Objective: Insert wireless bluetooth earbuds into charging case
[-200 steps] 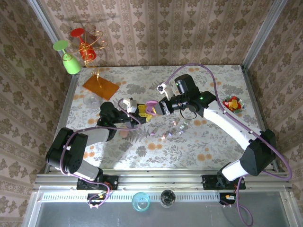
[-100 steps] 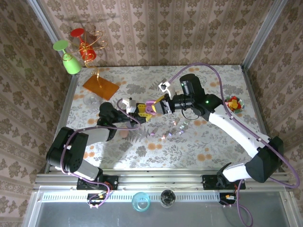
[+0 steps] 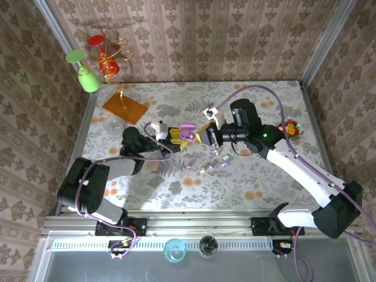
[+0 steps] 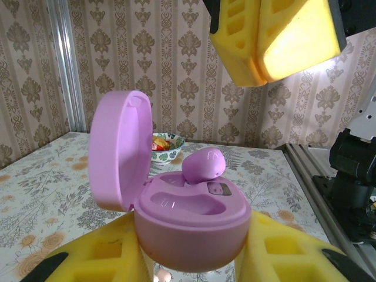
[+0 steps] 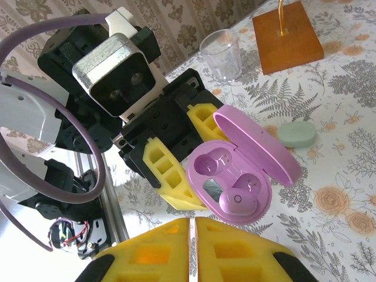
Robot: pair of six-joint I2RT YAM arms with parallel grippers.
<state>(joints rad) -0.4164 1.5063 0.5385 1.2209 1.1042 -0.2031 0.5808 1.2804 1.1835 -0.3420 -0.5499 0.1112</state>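
Left end effector (image 3: pixel 178 137) was clamped on the pink charging case (image 4: pixel 191 220), held above the desk (image 3: pixel 264 100) with its lid (image 4: pixel 117 150) standing open. One pink earbud (image 4: pixel 203 164) sat tilted in a well of the case. Right end effector (image 5: pixel 192 247) hung just beside the case, fingers pressed together; other earbuds (image 3: pixel 202 170) lay loose on the desk near the case.
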